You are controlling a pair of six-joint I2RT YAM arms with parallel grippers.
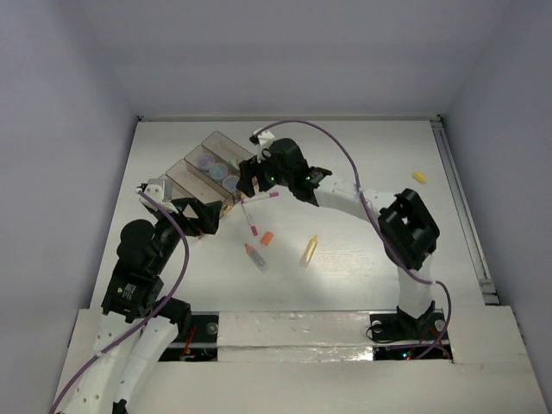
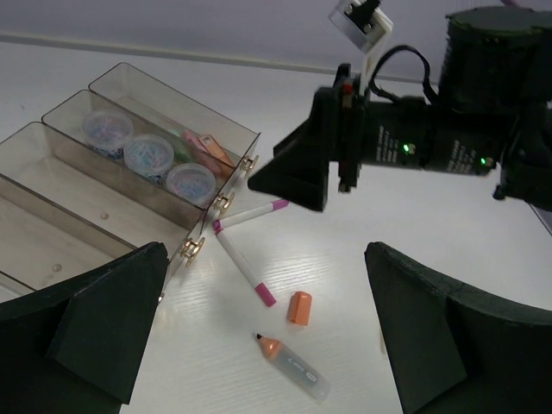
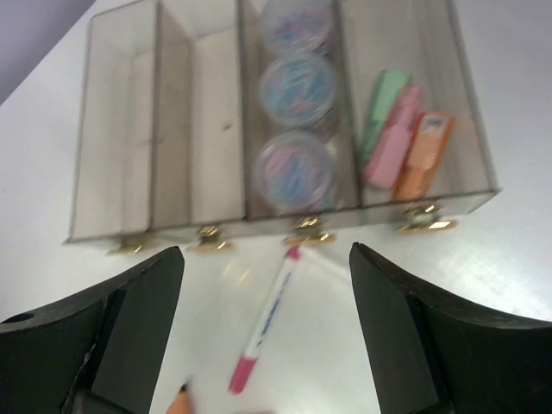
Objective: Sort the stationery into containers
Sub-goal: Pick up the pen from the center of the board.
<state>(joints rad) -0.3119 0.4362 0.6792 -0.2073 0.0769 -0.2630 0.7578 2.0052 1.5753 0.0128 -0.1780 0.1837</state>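
The containers [image 1: 183,175] are a row of clear brownish compartments at the back left. One holds three round tubs [image 3: 294,167]. The end one holds green, pink and orange sticks [image 3: 392,138]. My right gripper [image 3: 267,259] hangs open just in front of the row. Below its jaws, a white pen with pink tips [image 3: 269,323] lies on the table, one end at the container's front. A second such pen [image 2: 244,269] lies beside it. Near them lie an orange cap [image 2: 299,308] and an uncapped orange stick [image 2: 293,369]. My left gripper [image 2: 266,276] is open to the left of these.
A yellow stick [image 1: 309,250] lies on the table at the middle. A small yellow piece [image 1: 420,178] lies far right, near the table's side rail. Two compartments [image 2: 52,216] at the left of the row hold nothing. The right arm's elbow [image 1: 410,226] rises over the right half.
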